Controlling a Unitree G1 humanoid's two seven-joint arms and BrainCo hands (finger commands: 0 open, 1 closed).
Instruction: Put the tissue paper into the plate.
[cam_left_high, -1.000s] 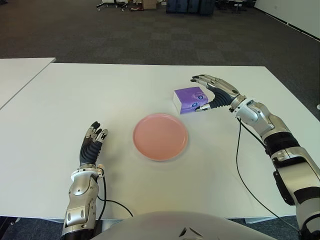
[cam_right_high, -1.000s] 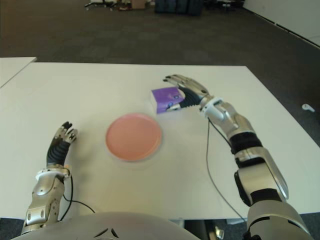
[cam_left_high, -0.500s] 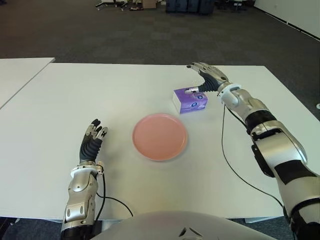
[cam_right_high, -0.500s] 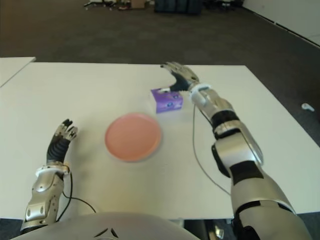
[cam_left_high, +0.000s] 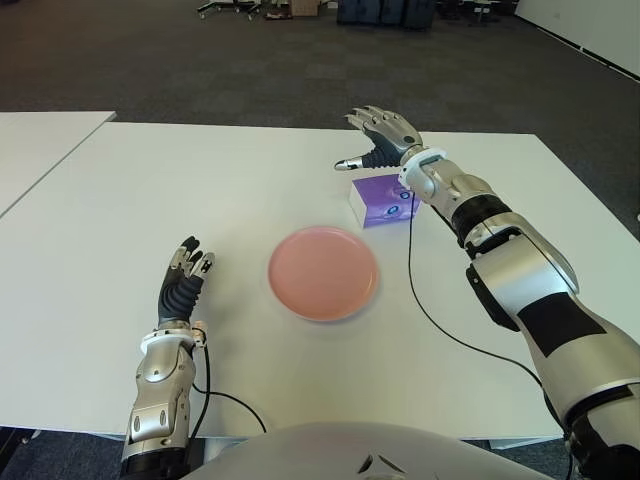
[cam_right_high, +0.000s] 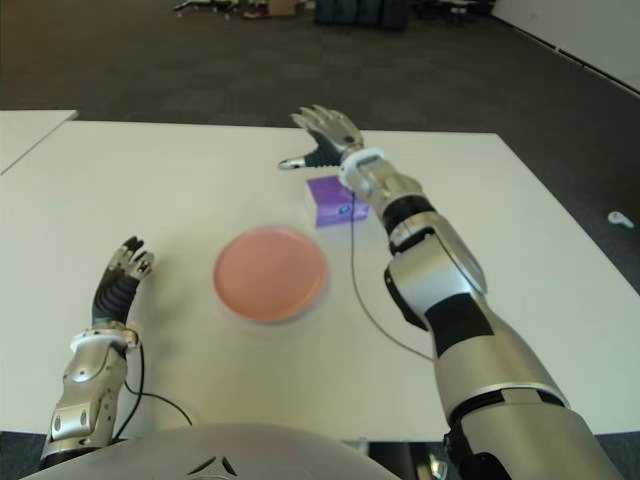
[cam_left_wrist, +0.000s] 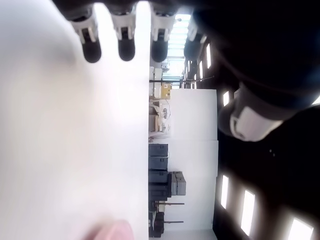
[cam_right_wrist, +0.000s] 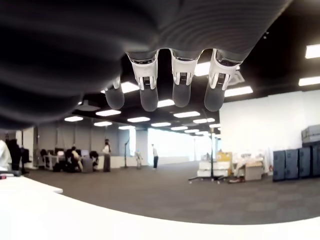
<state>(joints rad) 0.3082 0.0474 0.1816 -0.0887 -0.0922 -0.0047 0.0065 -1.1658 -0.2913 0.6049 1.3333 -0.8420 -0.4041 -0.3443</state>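
Observation:
A purple tissue pack (cam_left_high: 383, 200) lies on the white table (cam_left_high: 150, 190), behind and to the right of the round pink plate (cam_left_high: 322, 272). My right hand (cam_left_high: 378, 135) hovers above the pack's far left edge with its fingers spread and holds nothing; its fingertips (cam_right_wrist: 174, 93) in the right wrist view point out at the room. My left hand (cam_left_high: 184, 283) shows near the table's front left, left of the plate, fingers extended and holding nothing. The plate has nothing in it.
A second white table (cam_left_high: 40, 140) stands at the far left. Dark carpet lies behind the table, with black cases (cam_left_high: 385, 10) and carts at the back of the room. A black cable (cam_left_high: 420, 300) runs along my right arm over the table.
My right hand has left the tissue pack's side, risen and swung left and farther back, and now hovers open above the pack. The pack, plate and left hand have stayed put.

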